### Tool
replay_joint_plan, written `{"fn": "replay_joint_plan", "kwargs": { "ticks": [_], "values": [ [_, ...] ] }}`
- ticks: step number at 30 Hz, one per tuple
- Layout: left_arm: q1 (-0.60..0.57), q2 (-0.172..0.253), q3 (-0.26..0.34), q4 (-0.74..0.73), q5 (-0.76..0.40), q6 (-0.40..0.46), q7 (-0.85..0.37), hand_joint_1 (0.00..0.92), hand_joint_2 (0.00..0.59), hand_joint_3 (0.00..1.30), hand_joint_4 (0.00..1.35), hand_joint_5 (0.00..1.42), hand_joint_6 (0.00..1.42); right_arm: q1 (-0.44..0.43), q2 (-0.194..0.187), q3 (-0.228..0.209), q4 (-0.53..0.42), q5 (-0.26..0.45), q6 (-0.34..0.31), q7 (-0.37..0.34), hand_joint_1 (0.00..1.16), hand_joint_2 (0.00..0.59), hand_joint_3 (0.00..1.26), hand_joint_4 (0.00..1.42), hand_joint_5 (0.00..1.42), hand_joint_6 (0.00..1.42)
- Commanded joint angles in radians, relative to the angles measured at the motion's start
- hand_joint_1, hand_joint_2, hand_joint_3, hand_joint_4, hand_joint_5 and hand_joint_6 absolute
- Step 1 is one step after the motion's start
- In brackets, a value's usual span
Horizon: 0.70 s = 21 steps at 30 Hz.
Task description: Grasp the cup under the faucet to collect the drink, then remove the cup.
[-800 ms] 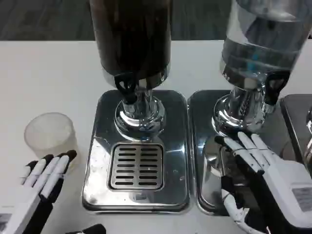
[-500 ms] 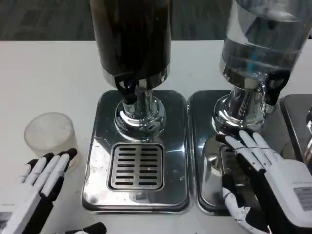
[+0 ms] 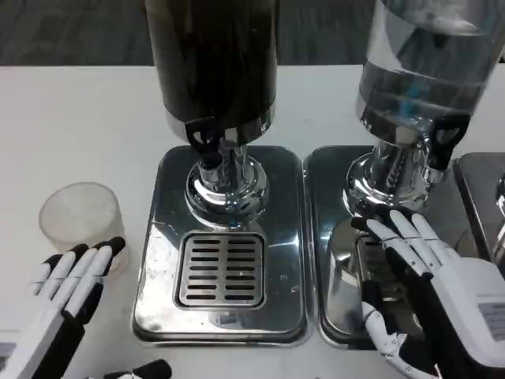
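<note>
The cup [image 3: 81,219] is a frosted, translucent tumbler standing upright on the white table [image 3: 79,126], left of the dark drink dispenser [image 3: 213,71] and its drip tray [image 3: 221,272], not under the faucet [image 3: 203,142]. Since a moment ago my left hand [image 3: 59,296] has risen slightly; my right hand [image 3: 430,288] has barely shifted over the neighbouring tray. My left fingers [image 3: 87,264] lie straight and close together, holding nothing, their tips in front of the cup's lower part. My right fingers [image 3: 406,237] are slightly fanned, empty, well apart from the cup.
</note>
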Motion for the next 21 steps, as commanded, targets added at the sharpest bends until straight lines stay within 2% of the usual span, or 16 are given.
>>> {"fn": "replay_joint_plan", "kwargs": {
  "ticks": [1, 9, 13, 16, 21],
  "values": [
    [0.001, -0.008, 0.031, 0.020, -0.032, -0.034, 0.050, 0.000, 0.057, 0.00, 0.00, 0.00, 0.00, -0.002, 0.003, -0.008, -0.004, 0.019, 0.001, -0.002, 0.46, 0.573, 0.17, 0.05, 0.03, 0.16],
    [-0.033, -0.017, 0.081, 0.070, -0.091, -0.089, 0.105, 0.000, 0.062, 0.00, 0.00, 0.00, 0.00, -0.007, 0.003, -0.003, -0.002, 0.027, 0.002, 0.003, 0.46, 0.576, 0.17, 0.05, 0.03, 0.16],
    [-0.076, 0.000, 0.095, 0.110, -0.136, -0.112, 0.087, 0.000, 0.061, 0.00, 0.00, 0.00, 0.00, -0.010, 0.004, -0.001, -0.001, 0.032, 0.003, 0.008, 0.46, 0.579, 0.17, 0.05, 0.02, 0.16],
    [-0.122, 0.024, 0.089, 0.150, -0.175, -0.130, 0.054, 0.000, 0.049, 0.00, 0.00, 0.00, 0.00, -0.010, 0.004, -0.001, -0.002, 0.034, 0.003, 0.010, 0.45, 0.580, 0.17, 0.05, 0.02, 0.16],
    [-0.194, 0.039, 0.077, 0.208, -0.225, -0.133, 0.003, 0.000, 0.025, 0.00, 0.00, 0.00, 0.00, -0.012, 0.003, -0.002, -0.002, 0.035, 0.003, 0.013, 0.45, 0.581, 0.17, 0.05, 0.02, 0.16]
  ]
}}
